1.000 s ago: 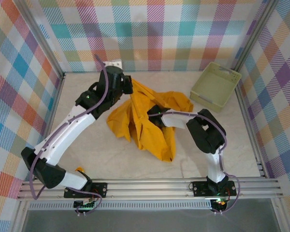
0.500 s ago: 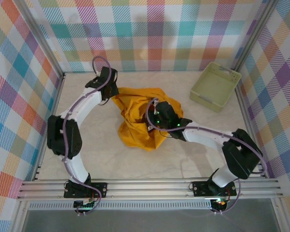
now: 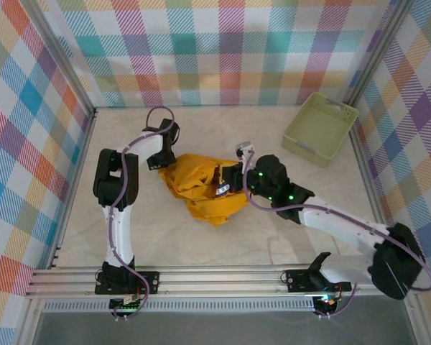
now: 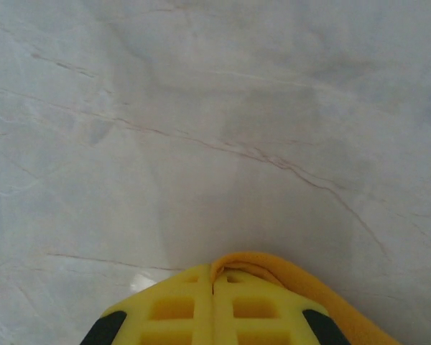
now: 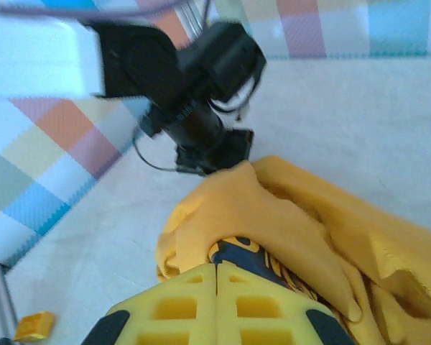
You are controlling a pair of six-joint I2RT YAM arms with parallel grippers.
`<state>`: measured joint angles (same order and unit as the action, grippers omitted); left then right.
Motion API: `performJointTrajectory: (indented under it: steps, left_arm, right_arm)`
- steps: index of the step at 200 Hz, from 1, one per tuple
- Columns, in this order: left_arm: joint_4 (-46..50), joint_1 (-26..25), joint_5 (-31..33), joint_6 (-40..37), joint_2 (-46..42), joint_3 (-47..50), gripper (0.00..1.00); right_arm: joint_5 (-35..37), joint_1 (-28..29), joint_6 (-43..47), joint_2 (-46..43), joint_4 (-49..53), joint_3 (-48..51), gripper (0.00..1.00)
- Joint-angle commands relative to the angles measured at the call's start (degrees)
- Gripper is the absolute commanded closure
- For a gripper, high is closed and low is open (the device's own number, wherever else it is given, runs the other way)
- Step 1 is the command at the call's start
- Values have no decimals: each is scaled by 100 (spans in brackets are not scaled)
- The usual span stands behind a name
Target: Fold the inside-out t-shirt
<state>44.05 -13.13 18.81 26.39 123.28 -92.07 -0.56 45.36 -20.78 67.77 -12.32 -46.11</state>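
Looking down from above: the t-shirt (image 3: 194, 194) lay bunched on the bench (image 3: 273, 237), with the pale green basket (image 3: 320, 128) well off to its far right. The left gripper (image 3: 163, 164) met its far-left edge and the right gripper (image 3: 226, 183) its right side. Left wrist: the gripper was closed, pinching an edge of the t-shirt. Right wrist: the gripper was clamped shut on the t-shirt's folds.

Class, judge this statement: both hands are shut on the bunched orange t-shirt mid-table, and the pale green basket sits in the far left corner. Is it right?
Not quite. The top external view shows the basket in the far right corner. The rest holds: the left hand and right hand are shut on the bunched t-shirt mid-table.
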Motion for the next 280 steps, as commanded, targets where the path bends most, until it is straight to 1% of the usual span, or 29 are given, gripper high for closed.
performJointTrajectory:
  steps: [1, 15, 23, 34, 41, 52, 61, 72, 80, 93, 115, 141, 149, 156, 176, 187, 198, 208, 225, 237, 249, 259, 268, 280]
  left_arm:
    - [284, 168, 137, 151, -100, 172, 88]
    - [51, 170, -105, 138, -470, 534, 72]
    - [-152, 136, -308, 112, -804, 825, 58]
    - [-422, 53, -555, 101, -1408, 1254, 41]
    - [-562, -30, -741, 94, -1862, 1521, 33]
    - [-773, -217, -1103, 90, -2639, 1917, 25]
    - [-939, -473, -1203, 86, -3268, 2199, 19]
    - [-1135, -883, -1139, -11, -3942, 2486, 13]
    - [-1268, -1281, -1080, -146, -4330, 2642, 10]
    - [-1515, -1826, -1311, -409, -4715, 2838, 7]
    - [-1766, -2454, -1552, -499, -4867, 3039, 5]
    - [-1978, -2857, -1663, -496, -4767, 3158, 4]
    - [-1980, -2880, -1612, -413, -4673, 3158, 5]
    - [-1884, -2877, -1475, -348, -4549, 3092, 7]
    - [-1764, -2880, -1101, -264, -4305, 3002, 20]
    - [-1834, -2873, -1148, -281, -4258, 3018, 28]
    - [-1825, -2880, -1179, -291, -4162, 2969, 32]
    - [-1745, -2880, -1070, -279, -4058, 2917, 35]
    - [-1638, -2855, -757, -233, -3995, 2897, 47]
    - [-1596, -2755, -578, -175, -4038, 2943, 57]
    - [-1602, -2517, -555, -74, -4157, 3076, 67]
    - [-1650, -2110, -750, 56, -4284, 3229, 76]
    - [-1724, -1686, -1004, 171, -4438, 3384, 83]
    - [-1802, -1172, -1260, 288, -4670, 3564, 90]
  right_arm:
    - [-107, -112, 243, -646, -196, -32, 100]
    - [-94, -191, 250, -764, -33, -22, 100]
    - [-86, -216, 266, -757, 41, -5, 100]
    - [-76, -223, 280, -686, 126, 1, 100]
    - [-82, -235, 277, -629, 148, 17, 100]
    - [-125, -230, 250, -543, 145, 57, 100]
    - [-133, -229, 225, -481, 141, 89, 100]
    - [-125, -234, 207, -412, 155, 103, 100]
    - [-129, -230, 202, -370, 160, 102, 100]
    - [-167, -234, 190, -319, 170, 86, 100]
    - [-240, -230, 172, -305, 201, 60, 100]
    - [-226, -233, 190, -334, 273, 59, 100]
    - [-238, -230, 197, -349, 294, 70, 100]
    - [-259, -230, 197, -356, 302, 91, 100]
    - [-269, -231, 205, -417, 309, 140, 100]
    - [-229, -230, 219, -463, 339, 184, 100]
    - [-172, -230, 231, -530, 383, 228, 100]
    - [-133, -230, 254, -591, 412, 271, 100]
    - [15, -230, 297, -694, 543, 300, 100]
    - [311, -230, 340, -791, 742, 303, 100]
    - [761, -252, 369, -903, 963, 302, 100]
    - [1011, -351, 381, -1043, 1120, 319, 100]
    - [1059, -492, 360, -1199, 1197, 357, 100]
    - [990, -687, 325, -1449, 1229, 401, 100]
